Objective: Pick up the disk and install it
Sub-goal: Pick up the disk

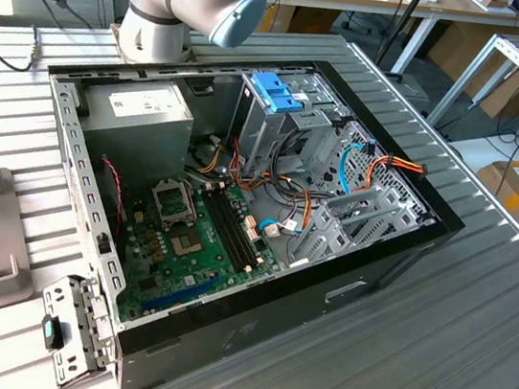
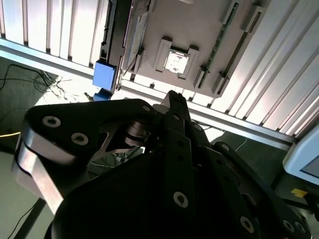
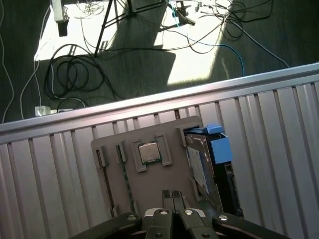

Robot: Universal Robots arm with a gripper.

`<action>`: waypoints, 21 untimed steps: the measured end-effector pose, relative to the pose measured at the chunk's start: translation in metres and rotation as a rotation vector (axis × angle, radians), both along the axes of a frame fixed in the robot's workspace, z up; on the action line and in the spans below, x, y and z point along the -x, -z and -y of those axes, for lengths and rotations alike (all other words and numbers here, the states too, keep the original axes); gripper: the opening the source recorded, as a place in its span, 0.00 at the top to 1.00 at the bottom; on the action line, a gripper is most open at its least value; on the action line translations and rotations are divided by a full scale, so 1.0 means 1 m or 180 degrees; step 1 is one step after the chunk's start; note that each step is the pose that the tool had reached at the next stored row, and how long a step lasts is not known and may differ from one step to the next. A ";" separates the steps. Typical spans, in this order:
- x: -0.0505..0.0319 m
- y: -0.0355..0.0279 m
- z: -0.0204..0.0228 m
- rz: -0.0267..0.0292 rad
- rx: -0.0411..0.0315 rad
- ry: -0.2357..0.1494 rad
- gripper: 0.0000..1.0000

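Hovering over the grey tray [image 3: 149, 185], the fingers [image 3: 167, 198] sit pressed together, empty, near the disk [image 3: 201, 162].

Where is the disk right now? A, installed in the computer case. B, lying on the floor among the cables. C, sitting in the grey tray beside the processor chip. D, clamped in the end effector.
C: in the first wrist view the disk sits at the edge of the grey tray, beside the processor chip, while the end effector is shut on nothing.
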State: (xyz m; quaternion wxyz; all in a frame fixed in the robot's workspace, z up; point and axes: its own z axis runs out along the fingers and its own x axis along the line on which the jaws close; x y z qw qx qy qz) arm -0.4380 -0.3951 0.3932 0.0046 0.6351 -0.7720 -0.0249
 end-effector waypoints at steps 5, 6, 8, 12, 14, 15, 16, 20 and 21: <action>0.0000 0.0000 0.0000 0.0000 0.0000 -0.0087 0.89; 0.0000 0.0000 0.0001 0.0000 0.0000 -0.0103 0.89; 0.0000 0.0000 0.0000 0.0000 0.0000 -0.0109 0.89; 0.0000 0.0000 0.0001 0.0000 0.0000 -0.0111 0.89; 0.0000 0.0000 0.0000 0.0000 0.0000 -0.0112 0.89; 0.0000 0.0000 0.0000 0.0000 0.0000 -0.0113 0.89; 0.0000 0.0000 0.0000 0.0000 0.0000 -0.0113 0.89; 0.0000 0.0000 0.0000 0.0000 0.0000 -0.0114 0.71; 0.0000 0.0000 0.0000 0.0000 0.0000 -0.0115 0.64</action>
